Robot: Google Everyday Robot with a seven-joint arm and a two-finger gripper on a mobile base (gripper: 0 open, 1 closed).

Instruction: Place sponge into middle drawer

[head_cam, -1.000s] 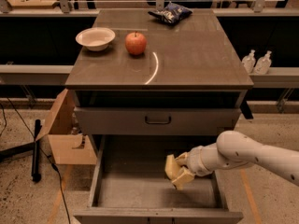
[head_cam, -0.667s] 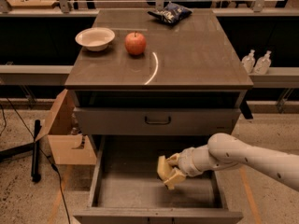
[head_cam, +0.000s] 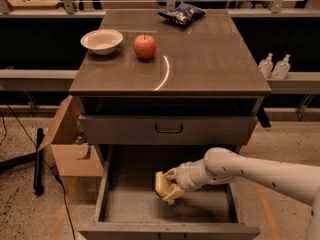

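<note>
The cabinet [head_cam: 200,64] takes up most of the view. Its middle drawer [head_cam: 130,209] is pulled well out toward the camera, so that the bare grey floor is laid open from above for something to be set inside. Above it, the upper drawer front [head_cam: 125,130] is shut, with its small dark handle [head_cam: 168,129] at the centre. The arm [head_cam: 250,171] is reached in from the right across the drawer's right wall and is bent low, so that the gripper [head_cam: 169,186] is placed inside the drawer, near the middle of its floor. A cardboard box [head_cam: 70,151] is stood on the ground just beside the cabinet's left side.

The gripper is opening on the sponge [head_cam: 161,183], which is between the two cream fingers and within the drawer's walls, low over the floor. By this it is judged that the sponge is now being let go.

On the cabinet top, well apart from the work, a bowl [head_cam: 102,40], a snack bag [head_cam: 182,14] and an apple [head_cam: 145,46] are left untouched.

Whether the sponge's underside is touching the floor cannot be told, since it is masked by the lower finger and by shadow. The arm is cut off at the right edge, and the drawer's back is lost in darkness beneath the upper drawer
</note>
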